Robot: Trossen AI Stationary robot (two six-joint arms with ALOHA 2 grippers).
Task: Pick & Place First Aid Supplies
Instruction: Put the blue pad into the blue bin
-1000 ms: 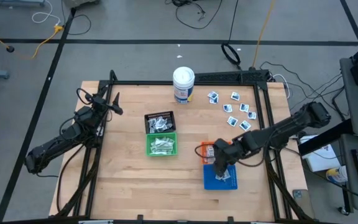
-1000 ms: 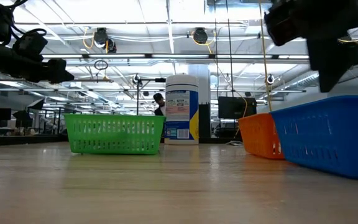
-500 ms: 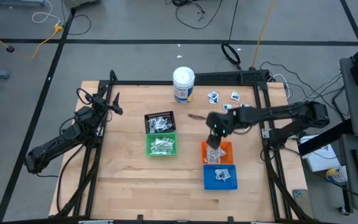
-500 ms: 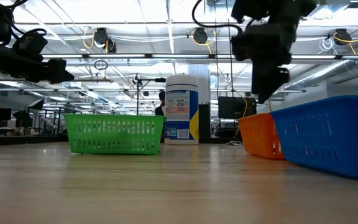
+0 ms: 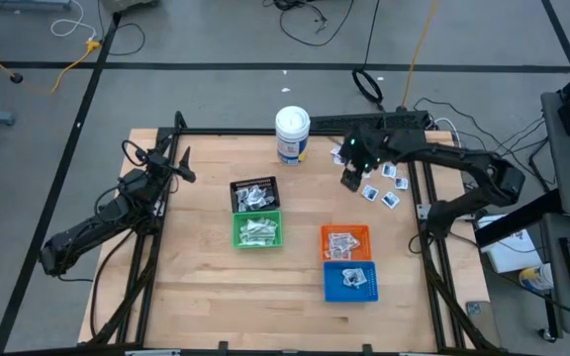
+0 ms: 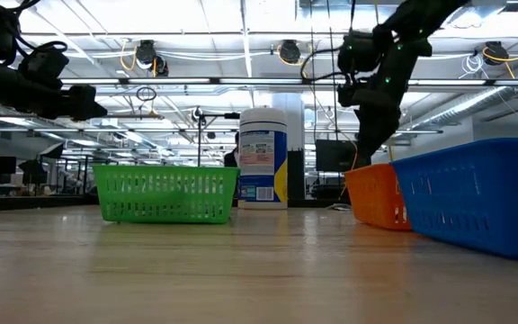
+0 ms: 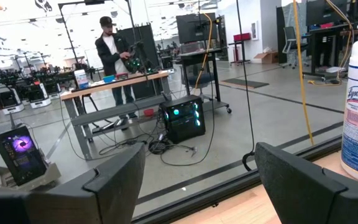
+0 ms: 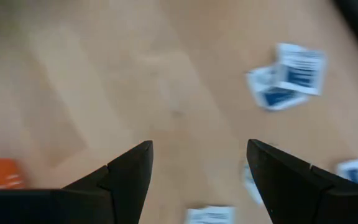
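With its jaws spread wide and empty, the right gripper [image 5: 349,179] hangs over the loose first aid supplies [image 5: 382,182] scattered beside the canister [image 5: 292,134], where closely packed packets risk a double pick or a nudged neighbour.

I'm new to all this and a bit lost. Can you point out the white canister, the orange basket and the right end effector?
White canister [image 5: 292,123]: high view, on its round lid.
Orange basket [image 6: 372,195]: low view, on its side wall.
Right end effector [image 8: 197,171]: right wrist view, midway between its open fingertips.
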